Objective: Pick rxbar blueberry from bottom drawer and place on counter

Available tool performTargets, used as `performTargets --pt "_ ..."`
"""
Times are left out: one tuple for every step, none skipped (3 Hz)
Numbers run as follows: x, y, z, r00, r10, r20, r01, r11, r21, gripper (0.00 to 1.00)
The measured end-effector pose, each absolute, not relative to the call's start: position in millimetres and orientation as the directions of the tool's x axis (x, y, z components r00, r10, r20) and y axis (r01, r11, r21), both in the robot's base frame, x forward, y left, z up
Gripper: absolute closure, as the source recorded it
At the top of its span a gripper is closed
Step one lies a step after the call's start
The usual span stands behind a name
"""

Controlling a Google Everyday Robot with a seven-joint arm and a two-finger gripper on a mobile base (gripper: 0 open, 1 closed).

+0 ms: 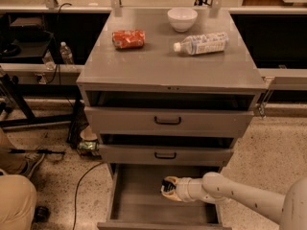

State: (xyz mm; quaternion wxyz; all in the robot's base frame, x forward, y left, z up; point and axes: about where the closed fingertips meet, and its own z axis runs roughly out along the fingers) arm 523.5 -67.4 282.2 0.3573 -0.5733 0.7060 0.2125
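Grey desk (158, 66) on speckled floor, with can (128, 38), bowl (182, 19) and bottle (201, 43) on top. Bottom drawer (136, 200) is open. Tool (169, 189) is down inside it, at the small dark bar (166, 184) mid-drawer. It is clenched. Step looks like lifting. Next needs a lift clear of the upper drawers.

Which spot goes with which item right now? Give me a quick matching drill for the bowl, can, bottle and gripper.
Things:
1 bowl
2 can
3 bottle
4 gripper

Places:
a inside the open bottom drawer
b lying on its side, right part of the counter
c upright, at the counter's back edge
d crushed, left part of the counter

Pairs: 1-c, 2-d, 3-b, 4-a
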Motion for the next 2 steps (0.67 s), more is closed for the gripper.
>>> performTargets --pt "523.5 -67.4 282.2 -0.087 -0.658 -0.748 -0.961 0.252 -0.110 1.00" --pt "506.2 -77.5 301.2 -0.084 -0.671 -0.737 -0.952 0.271 -0.138 1.00"
